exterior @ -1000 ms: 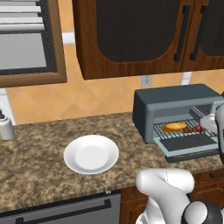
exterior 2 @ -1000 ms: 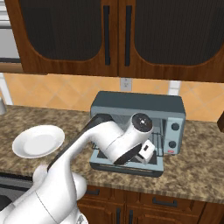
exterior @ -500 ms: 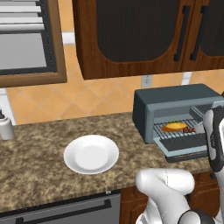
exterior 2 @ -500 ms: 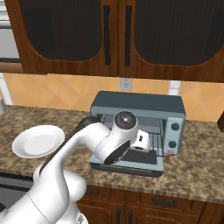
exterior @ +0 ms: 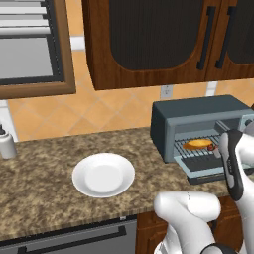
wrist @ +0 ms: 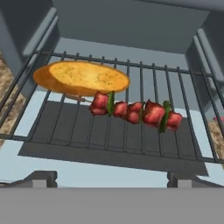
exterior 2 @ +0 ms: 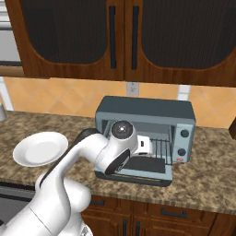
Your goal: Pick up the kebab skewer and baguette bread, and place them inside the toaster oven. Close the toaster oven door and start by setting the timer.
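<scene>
While the toaster oven [exterior: 198, 130] stood on the granite counter [exterior: 44, 173] with its door [exterior 2: 138, 171] dropped flat, a white plate [exterior: 103, 174] was seen well to its left and a small shaker [exterior: 7, 144] by the wall. Nothing was set between hand and rack. Compared with a second earlier, the arm had been drawn back from the opening. The fingers [wrist: 109, 179] were spread wide and held nothing; the baguette bread [wrist: 81, 78] and kebab skewer [wrist: 135, 111] lay touching on the rack.
</scene>
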Controlling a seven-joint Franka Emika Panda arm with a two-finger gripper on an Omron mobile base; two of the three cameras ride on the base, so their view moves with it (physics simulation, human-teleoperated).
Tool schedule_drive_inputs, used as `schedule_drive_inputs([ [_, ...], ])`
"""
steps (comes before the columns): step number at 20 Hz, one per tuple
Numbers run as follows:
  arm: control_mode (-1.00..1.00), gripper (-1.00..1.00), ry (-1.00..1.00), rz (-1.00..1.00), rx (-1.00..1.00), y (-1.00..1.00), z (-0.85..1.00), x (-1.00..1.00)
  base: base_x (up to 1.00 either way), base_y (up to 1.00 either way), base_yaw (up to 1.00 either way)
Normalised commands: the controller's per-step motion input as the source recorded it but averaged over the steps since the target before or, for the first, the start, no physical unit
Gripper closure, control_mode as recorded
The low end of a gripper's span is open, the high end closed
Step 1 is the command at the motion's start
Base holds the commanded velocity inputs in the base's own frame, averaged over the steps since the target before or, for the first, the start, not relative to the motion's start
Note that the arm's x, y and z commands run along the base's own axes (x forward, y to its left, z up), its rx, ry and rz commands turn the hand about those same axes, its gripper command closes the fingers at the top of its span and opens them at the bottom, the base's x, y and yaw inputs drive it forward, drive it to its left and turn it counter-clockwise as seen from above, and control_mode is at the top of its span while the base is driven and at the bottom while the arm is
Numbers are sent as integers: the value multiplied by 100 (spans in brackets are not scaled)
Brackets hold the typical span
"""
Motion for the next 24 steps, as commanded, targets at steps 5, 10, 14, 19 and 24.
schedule_drive_inputs([
  [5, -100, -100, -6, -5, 2, 0, -19, 1, 0, 0, 0],
  [10, -100, -100, -13, -11, 4, -9, -24, -2, 0, 0, 0],
  [14, -100, -100, -9, -1, 0, -3, -1, 0, 0, 0, 0],
  [19, -100, -100, -1, 0, 0, 0, 0, 0, 0, 0, 0],
  [24, -100, -100, 0, -4, 1, 2, 0, 4, 0, 0, 0],
])
